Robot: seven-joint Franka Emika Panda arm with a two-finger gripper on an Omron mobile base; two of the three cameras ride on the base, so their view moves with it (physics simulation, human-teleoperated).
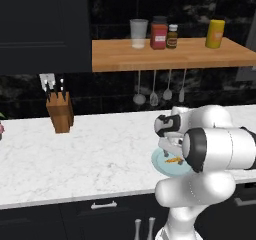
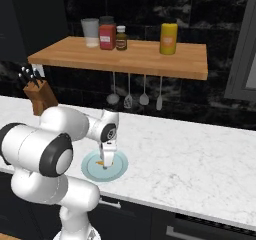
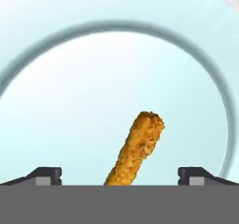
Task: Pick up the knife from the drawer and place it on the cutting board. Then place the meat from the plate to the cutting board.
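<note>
Nearest: dark drawer fronts (image 1: 105,211) under the counter edge, partly blocked by the robot's body in both base views. No loose knife or cutting board to be made out anywhere.

Gripper (image 3: 119,174) is down over the plate (image 1: 161,165), which sits on the white marble counter (image 1: 90,154) near its front edge. In hand view the two finger tips (image 3: 44,175) stand wide apart, so the jaws are open, w/ nothing clamped. The meat (image 3: 136,148), an orange-brown breaded stick, lies on the plate btw the tips; its lower end is cut off at the bottom of that view, so can't tell if a tip touches it.

Left base view: plate is half hidden by the arm's elbow; just a thin orange sliver of the meat (image 1: 173,160) shows, fingers hard to make out. Right base view: the whole plate rim (image 2: 90,173) shows, w/ the gripper (image 2: 106,165) pointing down at its middle & only a speck of meat (image 2: 101,162) beside it. The open-jaw gap reads clearly from hand view, not from the base views.

Further back, left: wooden knife block (image 1: 60,111) w/ dark handles, by the wall. Far: wooden shelf (image 1: 170,54) carrying a clear cup (image 1: 138,33), red jar (image 1: 159,33), small brown bottle (image 1: 172,36), yellow bottle (image 1: 215,33). Four utensils (image 1: 153,90) hang below; types too small to tell.
</note>
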